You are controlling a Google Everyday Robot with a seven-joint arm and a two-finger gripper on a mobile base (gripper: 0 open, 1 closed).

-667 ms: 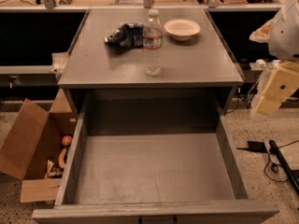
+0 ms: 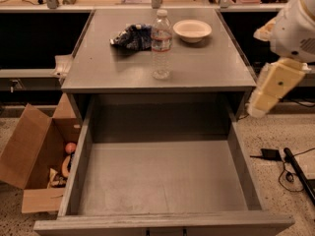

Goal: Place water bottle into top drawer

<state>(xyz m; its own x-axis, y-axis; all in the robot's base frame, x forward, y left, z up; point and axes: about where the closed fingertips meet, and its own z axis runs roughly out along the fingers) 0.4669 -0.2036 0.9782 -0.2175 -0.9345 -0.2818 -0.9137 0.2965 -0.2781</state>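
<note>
The water bottle (image 2: 161, 44) stands upright on the grey cabinet top (image 2: 108, 68), near its middle; it is clear with a white cap and a thin reddish label band. The top drawer (image 2: 162, 181) is pulled fully open below the cabinet front, and its scuffed grey bottom holds nothing. My arm comes in from the right edge as a white segment (image 2: 295, 23). Below it the cream-coloured gripper (image 2: 271, 88) hangs beside the cabinet's right front corner, right of the bottle and apart from it.
A white bowl (image 2: 192, 30) and a crumpled dark blue cloth (image 2: 132, 37) sit on the cabinet top behind the bottle. An open brown cardboard box (image 2: 34, 156) with small items stands on the floor at left. Black cables and a device (image 2: 288, 163) lie on the floor at right.
The arm and gripper have shifted slightly left, toward the cabinet's right side. The bottle, bowl, cloth and drawer have not moved.
</note>
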